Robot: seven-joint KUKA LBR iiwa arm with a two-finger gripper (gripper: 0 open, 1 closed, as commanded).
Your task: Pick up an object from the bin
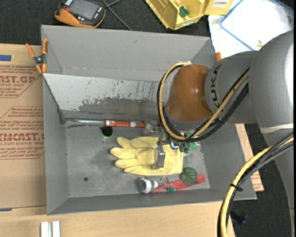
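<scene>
Currently your end effector seems to touch the yellow glove; can't tell its grip state, so aim for mid-palm fabric.

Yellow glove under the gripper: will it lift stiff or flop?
Likely floppy: the yellow glove lies flat and creased on the bin floor, so it would probably drape from the gripper. Probably light, looking like thin rubber. Its cuff edge lies beside the red-handled tool, which it might drag.

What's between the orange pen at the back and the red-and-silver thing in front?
The camera view shows a yellow rubber glove, with the gripper over it.
</scene>
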